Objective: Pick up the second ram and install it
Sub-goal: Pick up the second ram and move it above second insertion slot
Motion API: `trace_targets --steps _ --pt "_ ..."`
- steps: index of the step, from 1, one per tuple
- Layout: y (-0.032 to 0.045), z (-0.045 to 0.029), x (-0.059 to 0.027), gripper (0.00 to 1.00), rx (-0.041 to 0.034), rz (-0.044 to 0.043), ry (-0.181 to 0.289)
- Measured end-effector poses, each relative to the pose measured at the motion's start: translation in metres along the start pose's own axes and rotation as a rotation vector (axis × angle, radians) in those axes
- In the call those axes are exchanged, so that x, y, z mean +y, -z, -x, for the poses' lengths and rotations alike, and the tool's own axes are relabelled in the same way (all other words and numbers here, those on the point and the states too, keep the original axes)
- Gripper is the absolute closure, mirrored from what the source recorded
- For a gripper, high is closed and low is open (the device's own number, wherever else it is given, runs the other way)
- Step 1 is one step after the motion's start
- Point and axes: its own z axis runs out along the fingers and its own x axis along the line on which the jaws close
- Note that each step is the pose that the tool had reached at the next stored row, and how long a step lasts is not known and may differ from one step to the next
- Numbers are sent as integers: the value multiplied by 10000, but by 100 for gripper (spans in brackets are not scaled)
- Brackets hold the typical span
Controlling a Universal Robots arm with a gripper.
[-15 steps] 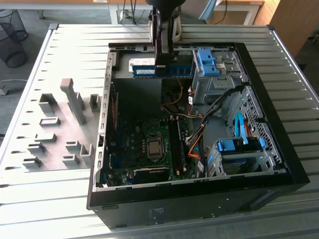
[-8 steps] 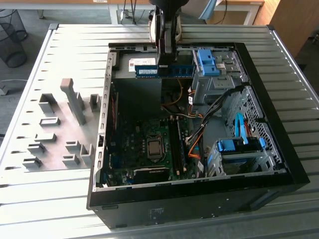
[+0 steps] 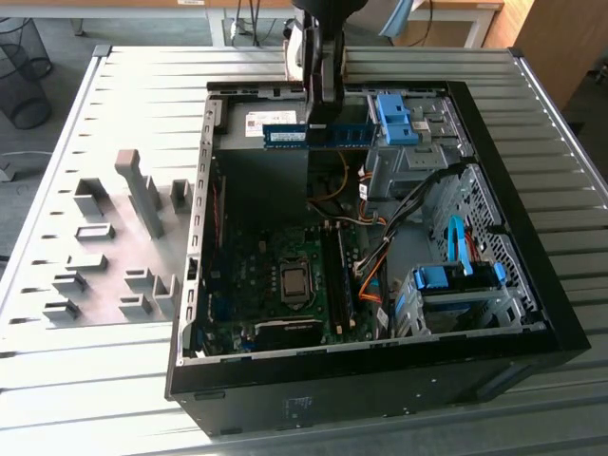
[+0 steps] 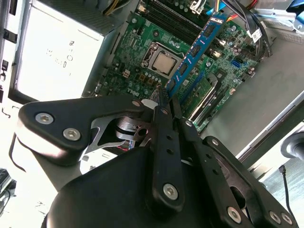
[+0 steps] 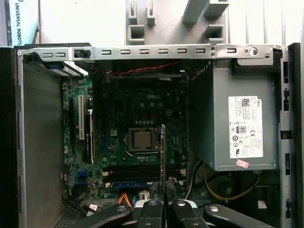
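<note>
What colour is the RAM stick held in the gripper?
Blue, with dark chips: the long, thin RAM stick, clearest in the second wrist view.

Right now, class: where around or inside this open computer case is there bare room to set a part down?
Bare slatted table beside the case, past the grey fixture blocks. Inside it is crowded: motherboard, cables, drive bays. The gripper holds the second ram over it.

Open PC case [image 3: 532,332] on slatted counter [image 3: 142,85]; grey fixture blocks [image 3: 123,256] at 9 o'clock, wire bin [image 3: 24,71] at 10.
</note>
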Motion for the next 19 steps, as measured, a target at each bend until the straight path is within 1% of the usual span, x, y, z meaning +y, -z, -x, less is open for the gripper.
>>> trace_targets --steps 9,19 --pt "1 3 -76 86 0 0 -1" --pt "1 8 -189 86 0 0 0"
